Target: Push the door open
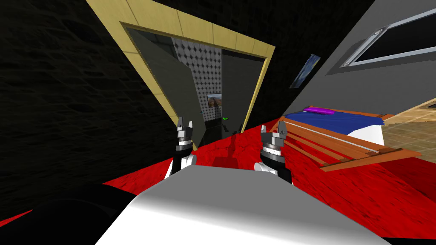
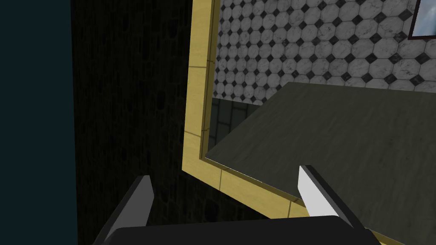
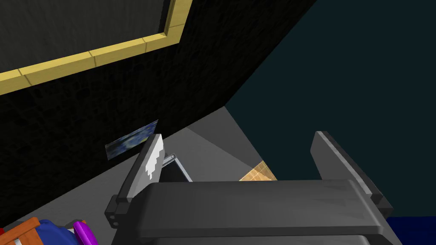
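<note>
Door: your door [image 1: 168, 85] is the dark grey panel inside the yellow door frame [image 1: 255, 91]. It stands partly swung inward, and a tiled wall [image 1: 204, 72] shows past its free edge.
Left tool [image 1: 185, 123]: released, fingers apart. It points at the panel's frame side, probably so you can press there.
Right tool [image 1: 272, 127]: released, on the side toward the bed [image 1: 340, 121], likely idle.

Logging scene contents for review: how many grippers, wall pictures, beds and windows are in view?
Grippers: 2
Pictures: 2
Bed: 1
Window: 1
Total: 6
</note>
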{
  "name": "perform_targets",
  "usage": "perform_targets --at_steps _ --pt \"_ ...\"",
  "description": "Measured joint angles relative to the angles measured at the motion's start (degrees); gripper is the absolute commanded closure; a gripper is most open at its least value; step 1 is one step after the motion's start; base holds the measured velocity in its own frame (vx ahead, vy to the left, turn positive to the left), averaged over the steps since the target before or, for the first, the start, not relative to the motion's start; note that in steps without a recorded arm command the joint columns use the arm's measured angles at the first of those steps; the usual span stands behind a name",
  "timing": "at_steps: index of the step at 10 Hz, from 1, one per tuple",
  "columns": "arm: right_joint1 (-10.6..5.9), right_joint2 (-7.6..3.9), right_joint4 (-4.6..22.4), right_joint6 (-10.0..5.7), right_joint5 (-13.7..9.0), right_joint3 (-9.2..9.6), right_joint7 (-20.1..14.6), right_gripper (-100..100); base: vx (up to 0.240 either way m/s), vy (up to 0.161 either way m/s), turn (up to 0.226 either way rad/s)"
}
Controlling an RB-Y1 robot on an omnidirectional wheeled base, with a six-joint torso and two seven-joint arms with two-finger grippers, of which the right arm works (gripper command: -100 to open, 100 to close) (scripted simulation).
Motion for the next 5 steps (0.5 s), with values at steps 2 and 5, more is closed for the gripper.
perform_targets --at_steps 2,5 --pt "-1.04 -0.49 2.4 -0.30 0.3 0.31 -0.1 -100 0.120 -0.026 0.034" --pt "-2.93 -1.51 6.7 -0.92 0.6 0.27 -0.3 -100 0.114 -0.041 0.042"
